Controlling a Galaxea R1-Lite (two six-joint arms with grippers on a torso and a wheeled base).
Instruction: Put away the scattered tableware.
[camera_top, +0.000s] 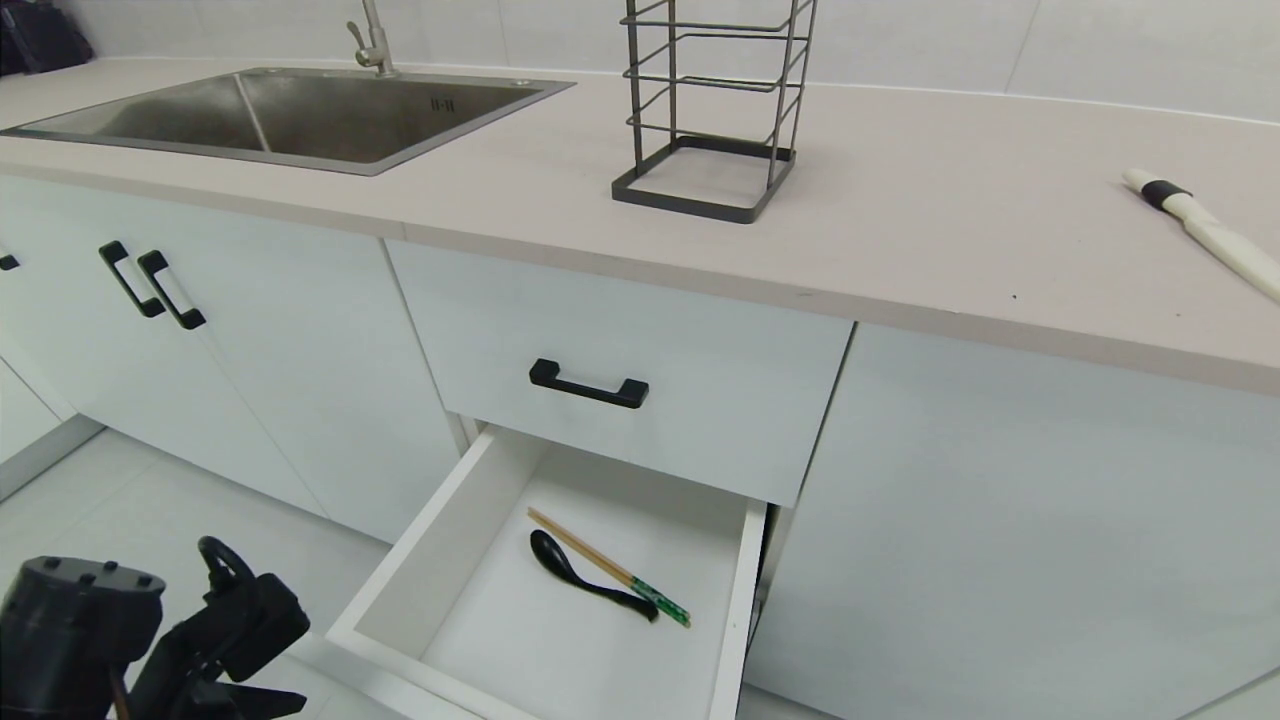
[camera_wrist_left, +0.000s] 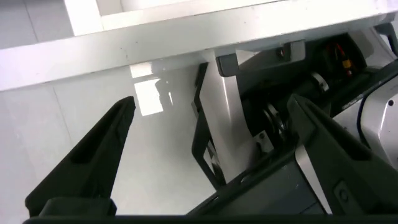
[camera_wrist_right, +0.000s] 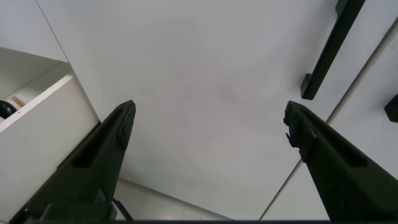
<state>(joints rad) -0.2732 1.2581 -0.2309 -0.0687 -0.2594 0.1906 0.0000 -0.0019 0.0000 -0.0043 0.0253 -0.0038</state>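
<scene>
The lower drawer (camera_top: 440, 540) stands pulled out under the counter. In it lie a black spoon (camera_top: 585, 578) and a pair of wooden chopsticks (camera_top: 605, 565) with green tips, side by side. A long white utensil with a black band (camera_top: 1210, 235) lies on the counter at the far right. My left arm (camera_top: 200, 630) hangs low, to the front left of the drawer; its gripper (camera_wrist_left: 211, 102) is open above the floor, holding nothing. My right gripper (camera_wrist_right: 210, 111) is open and empty, facing a white cabinet front beside the drawer's side wall (camera_wrist_right: 43, 118).
A dark wire rack (camera_top: 710, 110) stands on the counter's middle and a steel sink (camera_top: 290, 115) is set in at the left. A shut drawer with a black handle (camera_top: 588, 384) sits above the open one. Cabinet doors with black handles (camera_top: 150, 285) are at the left.
</scene>
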